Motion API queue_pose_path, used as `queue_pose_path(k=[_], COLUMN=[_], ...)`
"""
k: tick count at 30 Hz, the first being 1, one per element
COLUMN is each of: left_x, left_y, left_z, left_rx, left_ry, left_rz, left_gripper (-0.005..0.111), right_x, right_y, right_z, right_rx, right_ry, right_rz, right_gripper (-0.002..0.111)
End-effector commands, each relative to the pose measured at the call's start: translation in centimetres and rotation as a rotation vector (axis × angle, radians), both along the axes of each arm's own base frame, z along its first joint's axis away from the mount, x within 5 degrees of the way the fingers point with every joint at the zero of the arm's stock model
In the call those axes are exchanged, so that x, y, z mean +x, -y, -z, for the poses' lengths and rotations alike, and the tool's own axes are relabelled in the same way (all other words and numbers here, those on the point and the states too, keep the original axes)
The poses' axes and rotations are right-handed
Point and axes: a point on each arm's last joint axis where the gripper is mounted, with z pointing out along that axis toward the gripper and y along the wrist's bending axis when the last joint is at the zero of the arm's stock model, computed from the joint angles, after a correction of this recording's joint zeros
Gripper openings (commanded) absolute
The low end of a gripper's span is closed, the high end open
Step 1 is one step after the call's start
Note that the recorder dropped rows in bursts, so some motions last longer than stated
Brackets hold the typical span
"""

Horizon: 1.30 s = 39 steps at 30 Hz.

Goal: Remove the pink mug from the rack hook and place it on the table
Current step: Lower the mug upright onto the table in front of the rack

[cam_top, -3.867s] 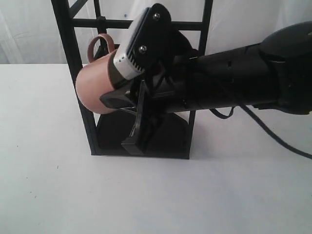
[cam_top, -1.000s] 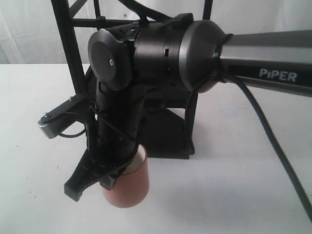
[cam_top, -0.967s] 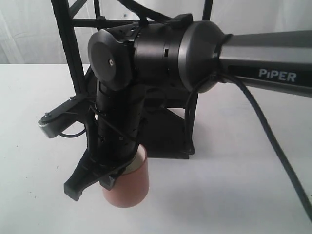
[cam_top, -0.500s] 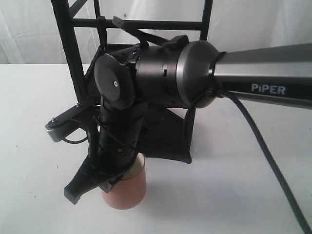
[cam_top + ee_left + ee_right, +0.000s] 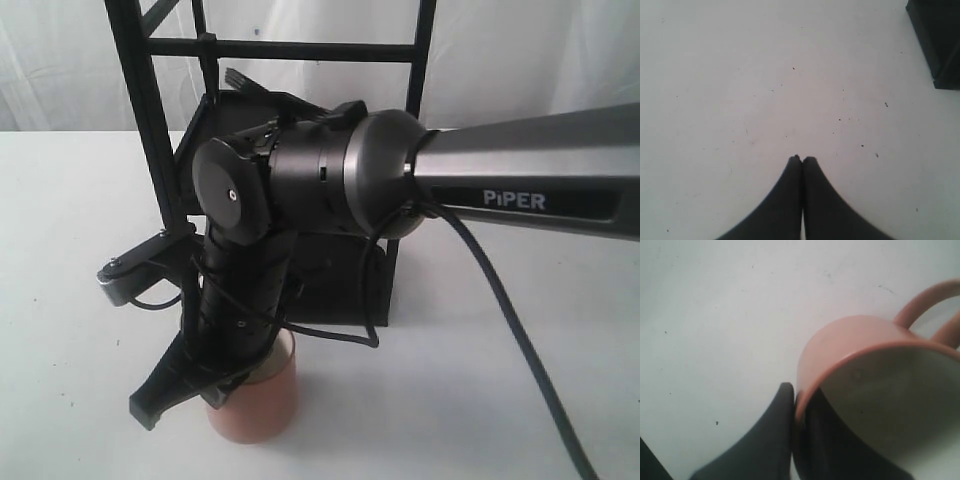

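Note:
The pink mug (image 5: 260, 408) is upright in front of the rack, low over the white table (image 5: 500, 400); whether its base touches I cannot tell. My right gripper (image 5: 232, 378) points down, shut on the mug's rim. In the right wrist view one finger is outside the mug (image 5: 855, 340) and one is inside its cream interior, the right gripper (image 5: 798, 401) pinching the wall, and the loop handle sits on the far side. The rack hook (image 5: 207, 45) on the top crossbar is bare. My left gripper (image 5: 801, 159) is shut on nothing above the table (image 5: 765, 75).
The tall black rack (image 5: 135, 110) stands just behind the mug, its base (image 5: 345, 300) close to my right wrist. A cable (image 5: 500, 310) hangs from the right arm. A corner of the rack base (image 5: 940, 40) shows in the left wrist view.
The mug left the hook and came down in front of the rack. Over the last second the right arm sank lower with the mug in its grip.

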Motion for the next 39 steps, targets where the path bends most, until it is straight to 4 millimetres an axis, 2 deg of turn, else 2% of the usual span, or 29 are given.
queue_pose_path(k=[1,24,32,39], left_x=[-0.12,-0.12,-0.12,-0.12], left_y=[0.06,0.06,0.06,0.06], left_z=[0.25,0.25,0.25,0.25], left_rx=[-0.009,-0.009,-0.009,-0.009], left_ry=[-0.025,-0.025,-0.025,-0.025], left_rz=[0.005,0.005,0.005,0.005], left_gripper=[0.0,0.0,0.0,0.0], right_x=[0.16,-0.01,0.01,0.03], right_y=[-0.13,0.29,0.27,0.24], right_z=[-0.22,-0.01,-0.02,-0.03], right_rx=[0.032,-0.019,-0.017,-0.014], right_ry=[0.006,-0.01,-0.007,-0.005], right_rz=[0.019,0.0,-0.001,-0.001], right_gripper=[0.0,0.0,0.016,0.019])
